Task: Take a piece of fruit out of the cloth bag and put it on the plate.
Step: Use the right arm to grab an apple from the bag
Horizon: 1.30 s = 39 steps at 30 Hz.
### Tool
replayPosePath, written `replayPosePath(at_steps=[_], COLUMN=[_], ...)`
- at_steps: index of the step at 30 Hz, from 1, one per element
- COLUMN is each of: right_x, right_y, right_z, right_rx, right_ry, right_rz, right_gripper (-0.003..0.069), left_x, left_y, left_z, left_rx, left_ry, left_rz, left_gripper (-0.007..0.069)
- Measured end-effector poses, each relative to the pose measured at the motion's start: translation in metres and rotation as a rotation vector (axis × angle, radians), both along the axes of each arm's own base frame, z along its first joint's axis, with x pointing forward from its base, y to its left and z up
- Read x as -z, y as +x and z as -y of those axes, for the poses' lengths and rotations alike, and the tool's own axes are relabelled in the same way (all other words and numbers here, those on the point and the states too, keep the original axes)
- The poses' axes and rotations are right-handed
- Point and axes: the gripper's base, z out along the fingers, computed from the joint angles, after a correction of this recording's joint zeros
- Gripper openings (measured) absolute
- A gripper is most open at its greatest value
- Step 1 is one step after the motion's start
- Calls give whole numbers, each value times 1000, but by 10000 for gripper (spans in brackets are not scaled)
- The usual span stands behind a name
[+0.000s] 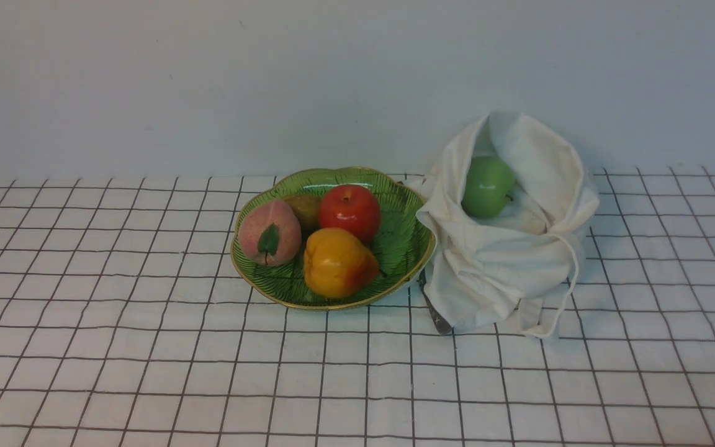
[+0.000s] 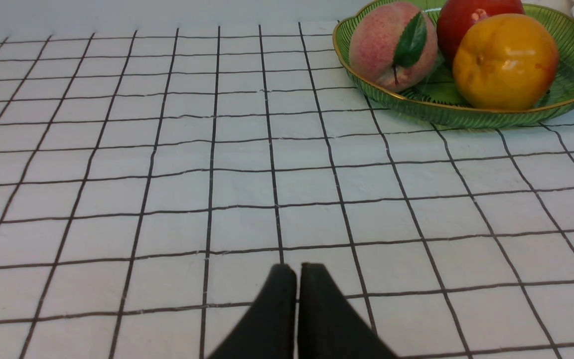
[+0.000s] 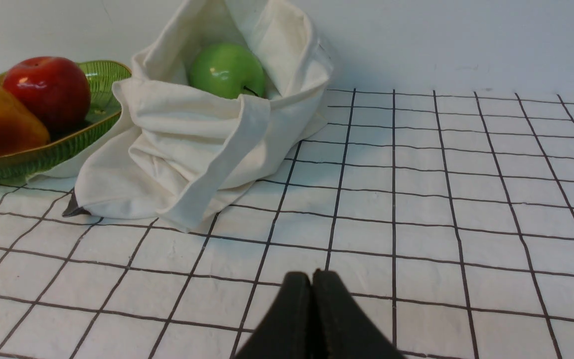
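The green apple (image 1: 488, 186) sits in the open bag (image 1: 506, 267), right of centre, just beside the plate (image 1: 402, 231). The left gripper (image 2: 297, 273) and right gripper (image 3: 311, 278) are clenched on nothing; reaching, grasping and placing remain.

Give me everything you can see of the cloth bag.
The cloth bag is off-white, soft fabric, slumped and creased on the checked tablecloth, right of the green plate and seemingly touching its rim. Its mouth gapes open, showing a green apple inside. A strap loop hangs down its front.
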Motion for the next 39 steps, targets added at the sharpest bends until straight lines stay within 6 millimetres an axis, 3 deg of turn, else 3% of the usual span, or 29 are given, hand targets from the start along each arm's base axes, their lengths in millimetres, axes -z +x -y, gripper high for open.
replayPosePath(at_steps=[32,35,39], right_x=[0,-1,-2], right_y=[0,0,0], right_z=[0,-2,-10], right_rx=[0,8,32], right_ry=[3,155,685], right_rz=[0,-3,-63], right_gripper=[-15,-15,-15], left_x=[0,0,0], left_y=[0,0,0], left_z=[0,0,0], left_rx=[0,0,0], left_ry=[0,0,0], left_rz=[0,0,0], left_gripper=[-8,-8,-8])
